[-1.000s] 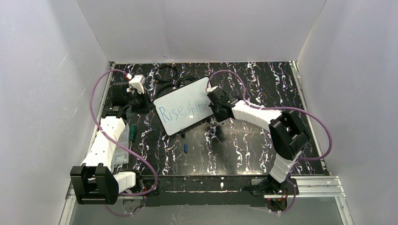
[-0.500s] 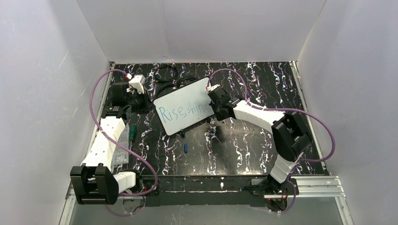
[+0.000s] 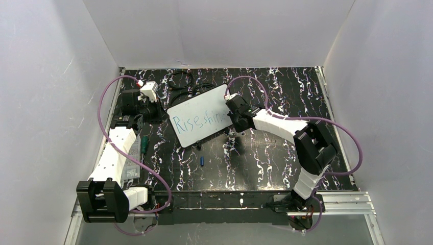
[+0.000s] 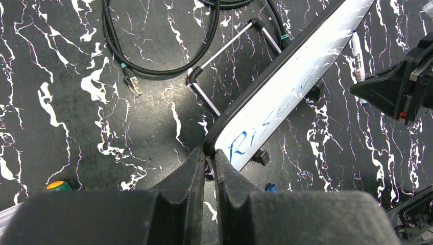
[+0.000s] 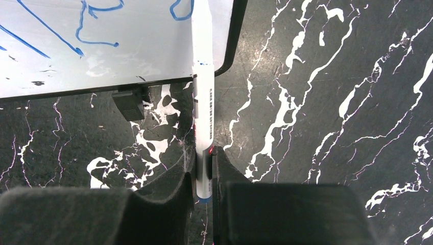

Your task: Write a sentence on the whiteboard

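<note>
The whiteboard [image 3: 199,113] stands tilted on a wire stand in the middle of the table. The sentence [image 3: 196,121], in blue, reads "Rise shine"; its end is hidden by my right gripper. My left gripper [image 3: 162,115] is shut on the board's left corner, seen in the left wrist view [image 4: 208,155] with the board [image 4: 296,76] running up to the right. My right gripper [image 3: 232,120] is shut on a white marker [image 5: 202,76]. In the right wrist view the gripper [image 5: 204,158] holds the marker's rear end. The marker lies across the board's [image 5: 102,51] lower right corner, and its tip is out of frame.
A blue marker cap [image 3: 202,161] lies on the black marbled table in front of the board. Black cables [image 3: 186,81] lie behind the board. A green object [image 3: 144,144] and a grey device [image 3: 134,158] lie by the left arm. White walls enclose the table.
The right arm's elbow swung slightly right and back. The marker stays at the end of the lettering. The left arm has not moved.
</note>
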Controlling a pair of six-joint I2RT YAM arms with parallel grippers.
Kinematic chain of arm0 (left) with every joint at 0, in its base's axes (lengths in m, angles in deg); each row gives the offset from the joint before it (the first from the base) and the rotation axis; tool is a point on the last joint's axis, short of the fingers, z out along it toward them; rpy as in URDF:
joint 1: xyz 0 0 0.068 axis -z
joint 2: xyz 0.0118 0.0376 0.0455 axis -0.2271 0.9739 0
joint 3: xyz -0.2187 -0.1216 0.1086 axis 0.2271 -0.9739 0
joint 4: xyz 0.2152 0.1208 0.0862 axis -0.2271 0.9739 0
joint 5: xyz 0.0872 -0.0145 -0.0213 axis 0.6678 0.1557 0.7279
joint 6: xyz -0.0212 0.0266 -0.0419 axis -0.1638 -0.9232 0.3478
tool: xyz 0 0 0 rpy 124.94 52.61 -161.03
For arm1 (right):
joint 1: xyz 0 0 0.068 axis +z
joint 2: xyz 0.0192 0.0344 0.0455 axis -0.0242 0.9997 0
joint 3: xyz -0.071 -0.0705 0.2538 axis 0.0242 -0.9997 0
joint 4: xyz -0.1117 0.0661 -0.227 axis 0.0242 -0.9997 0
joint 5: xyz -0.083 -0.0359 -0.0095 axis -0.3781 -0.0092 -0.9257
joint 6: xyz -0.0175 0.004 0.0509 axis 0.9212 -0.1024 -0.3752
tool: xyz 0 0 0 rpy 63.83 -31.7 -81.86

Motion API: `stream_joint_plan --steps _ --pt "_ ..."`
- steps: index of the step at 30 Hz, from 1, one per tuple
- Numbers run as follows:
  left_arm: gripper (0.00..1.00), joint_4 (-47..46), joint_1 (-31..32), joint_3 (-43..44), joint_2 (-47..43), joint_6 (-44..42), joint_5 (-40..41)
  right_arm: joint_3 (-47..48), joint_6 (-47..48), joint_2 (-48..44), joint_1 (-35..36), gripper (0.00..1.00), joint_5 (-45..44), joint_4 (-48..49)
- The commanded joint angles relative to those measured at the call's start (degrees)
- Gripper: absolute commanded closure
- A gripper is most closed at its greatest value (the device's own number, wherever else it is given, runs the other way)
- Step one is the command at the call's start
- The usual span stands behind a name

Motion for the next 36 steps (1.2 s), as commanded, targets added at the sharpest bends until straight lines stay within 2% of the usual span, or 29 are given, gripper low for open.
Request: stream_joint_plan --steps 1,15,36 --pt "1.00 -0.21 -0.15 -0.02 -2.32 -0.64 0.03 -0.42 -0.18 0.40 -0.26 0.99 1.14 -0.21" --pt "1.00 -0.21 -0.20 0.02 -2.21 -0.51 -0.07 -1.47 -0.91 0.39 -0.23 0.99 1.86 -0.87" --pt "1.00 -0.30 -0.20 0.02 -2.22 -0.55 -0.05 3.65 0.33 1.82 -0.31 0.99 -1.65 -1.02"
